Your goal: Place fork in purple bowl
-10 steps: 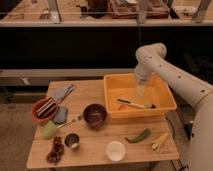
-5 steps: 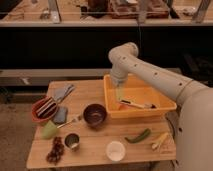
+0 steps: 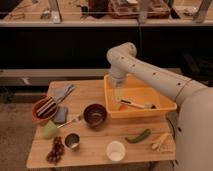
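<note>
The slim silvery fork [image 3: 70,121] lies on the wooden table [image 3: 100,152], just left of the purple bowl [image 3: 95,114] with its tip near the rim. The glossy dark purple bowl stands near the middle of the table, in front of the yellow tub's left corner. My gripper [image 3: 118,95] hangs from the white arm over the left part of the yellow tub [image 3: 162,107], behind and to the right of the bowl and well away from the fork. I see nothing in the gripper.
A dark-and-orange-handled utensil [image 3: 135,104] lies in the tub. An orange-red bowl [image 3: 44,109], grey cloth [image 3: 62,93], blue sponge [image 3: 60,115], green cup [image 3: 49,131], metal cup [image 3: 72,141], grapes [image 3: 56,149], white cup [image 3: 115,150] and green pepper [image 3: 138,136] sit around.
The arm has swung left across the tub, carrying the gripper from over its middle to its left side, closer to the purple bowl. The table's objects have not moved.
</note>
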Robot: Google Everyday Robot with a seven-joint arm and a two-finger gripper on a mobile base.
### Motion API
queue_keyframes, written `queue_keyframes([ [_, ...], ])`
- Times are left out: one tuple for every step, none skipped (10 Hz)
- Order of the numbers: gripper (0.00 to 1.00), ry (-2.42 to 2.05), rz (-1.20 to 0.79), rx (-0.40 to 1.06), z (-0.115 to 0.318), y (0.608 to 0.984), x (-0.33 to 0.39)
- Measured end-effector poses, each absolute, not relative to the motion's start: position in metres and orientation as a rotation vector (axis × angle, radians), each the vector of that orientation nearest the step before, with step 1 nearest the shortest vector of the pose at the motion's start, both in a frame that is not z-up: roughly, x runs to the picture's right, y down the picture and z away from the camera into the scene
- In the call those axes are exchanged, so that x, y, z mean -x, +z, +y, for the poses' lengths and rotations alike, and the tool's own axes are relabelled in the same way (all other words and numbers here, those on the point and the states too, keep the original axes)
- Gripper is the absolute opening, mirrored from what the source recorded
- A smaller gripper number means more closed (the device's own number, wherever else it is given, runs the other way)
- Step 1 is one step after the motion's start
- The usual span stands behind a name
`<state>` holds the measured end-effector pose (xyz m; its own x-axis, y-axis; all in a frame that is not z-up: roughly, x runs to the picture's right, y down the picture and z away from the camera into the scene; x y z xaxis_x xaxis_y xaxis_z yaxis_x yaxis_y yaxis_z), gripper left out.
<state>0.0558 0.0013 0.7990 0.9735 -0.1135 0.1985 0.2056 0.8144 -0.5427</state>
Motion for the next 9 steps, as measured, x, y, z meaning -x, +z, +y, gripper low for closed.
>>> queue_keyframes([
  [0.80,-0.167,-0.159,0.596,0.002,0.799,-0.058],
  [0.80,-0.170,-0.166,0.596,0.002,0.798,-0.055],
  [0.80,-0.179,-0.186,0.596,0.003,0.797,-0.050],
  [0.80,-0.195,-0.215,0.594,0.006,0.792,-0.045],
  [0.80,-0.220,-0.246,0.592,0.011,0.786,-0.032],
  [0.80,-0.247,-0.269,0.593,0.016,0.781,-0.014],
  [0.80,-0.279,-0.291,0.596,0.022,0.778,0.008],
  [0.80,-0.307,-0.311,0.602,0.029,0.775,0.033],
  [0.80,-0.343,-0.336,0.611,0.038,0.775,0.064],
])
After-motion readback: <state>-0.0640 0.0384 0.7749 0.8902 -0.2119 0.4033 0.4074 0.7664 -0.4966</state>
